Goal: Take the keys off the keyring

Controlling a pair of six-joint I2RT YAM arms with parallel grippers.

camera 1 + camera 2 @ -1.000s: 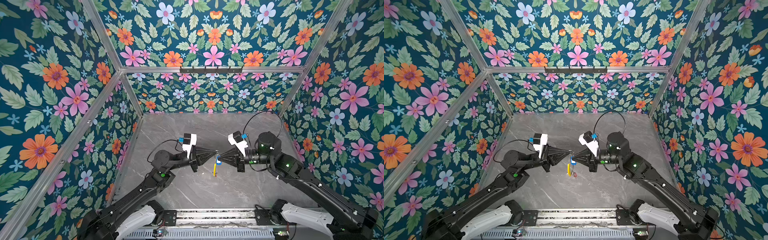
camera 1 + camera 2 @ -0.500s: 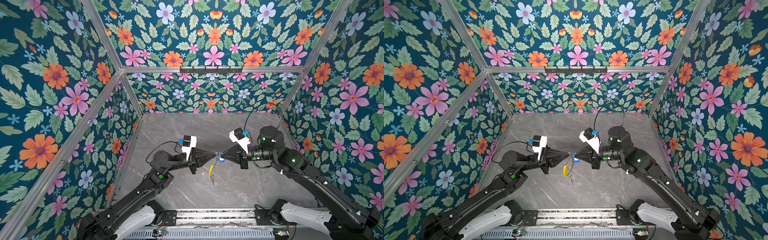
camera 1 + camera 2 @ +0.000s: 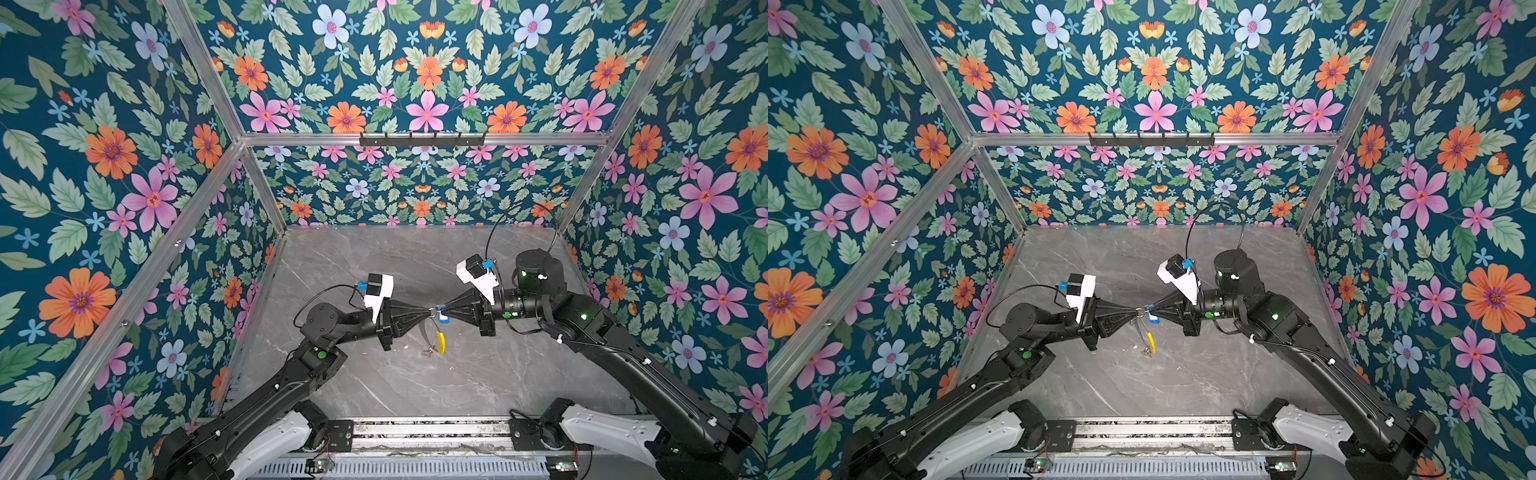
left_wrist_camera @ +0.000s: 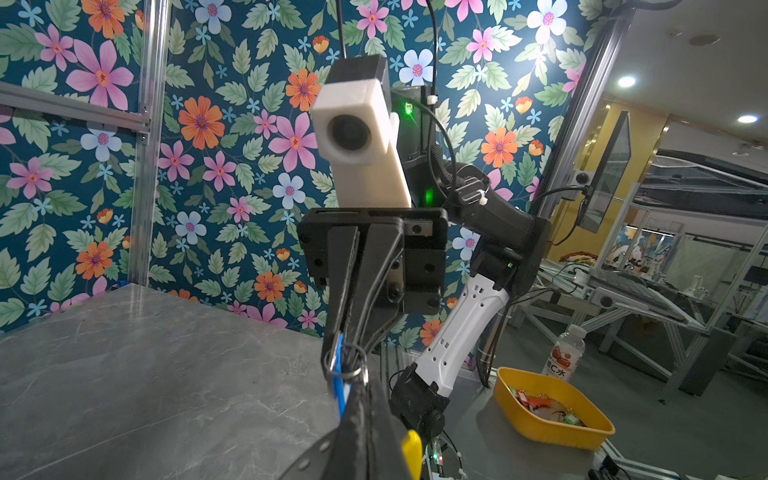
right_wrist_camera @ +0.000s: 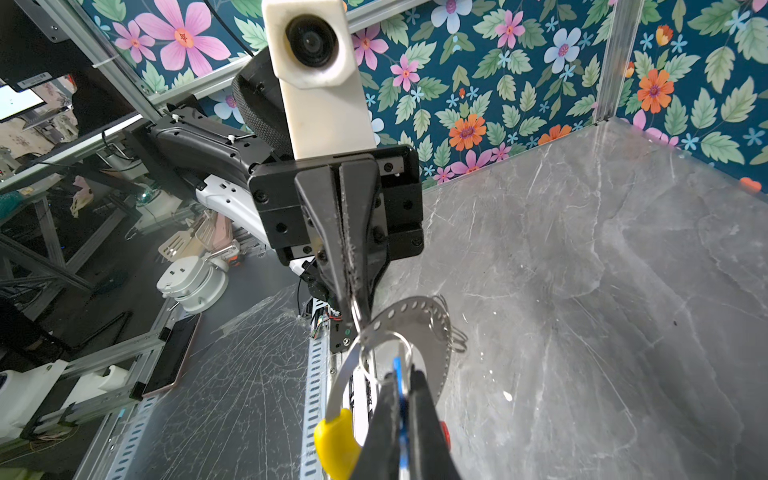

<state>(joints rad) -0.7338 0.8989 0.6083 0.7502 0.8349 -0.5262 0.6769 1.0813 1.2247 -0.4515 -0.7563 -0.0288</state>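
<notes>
Two robot arms meet tip to tip above the middle of the grey bench [image 3: 374,257]. The left gripper [image 3: 428,310] is clamped shut on the keyring [image 5: 419,320], a flat silver hoop punched with holes. The hoop hangs below the pincers with its yellow sleeve [image 3: 440,343] lowest, well clear of the bench. The right gripper [image 3: 441,309] is closed on the blue-tagged key [image 3: 444,318], whose small split ring [image 4: 347,365] threads the hoop just beside the left fingertips. The step in hand appears to be drawing that key free. Done well, the left arm would hold the hoop dead steady while the right pulls slowly along the band's curve without twisting, since the thin plastic tag could slip.
</notes>
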